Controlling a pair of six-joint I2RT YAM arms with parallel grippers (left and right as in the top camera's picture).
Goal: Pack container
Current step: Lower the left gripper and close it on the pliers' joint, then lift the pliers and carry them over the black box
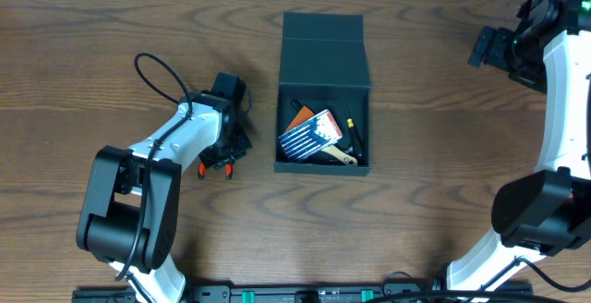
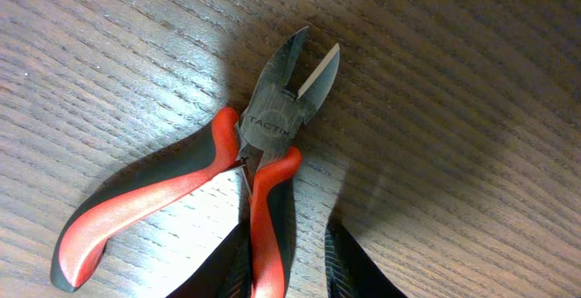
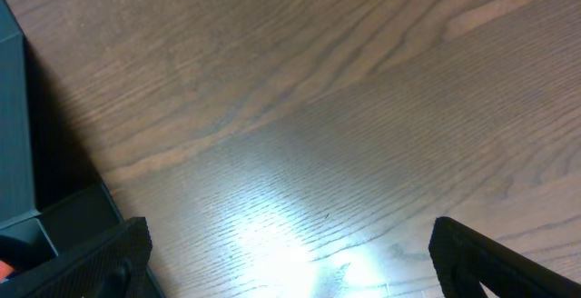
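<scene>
Overhead first: the left arm [image 1: 175,137] is folding forward and low over the table [image 1: 83,26], with the left claw [image 1: 222,153] sitting right on the red-handled pliers [image 1: 217,167]. The right arm [image 1: 563,90] is standing tall at the far right, with the right claw [image 1: 487,46] hanging well away from everything. The container [image 1: 323,67] is lying mid-table between the arms. Its long axis is running away from the robot, its mouth is facing up and its flap is lying open at the far end. A blue striped case [image 1: 309,134] is resting inside.

Left wrist: the pliers' nose is pointing up and away, and the joint is carrying lettering that starts "TACTI". Two dark fingers [image 2: 354,271] are flanking one handle. A true clamp? Cannot tell.

Right wrist: the right claw's fingers [image 3: 91,262] are spreading wide open over bare wood, holding nothing. The container's teal wall is showing at the left edge.
</scene>
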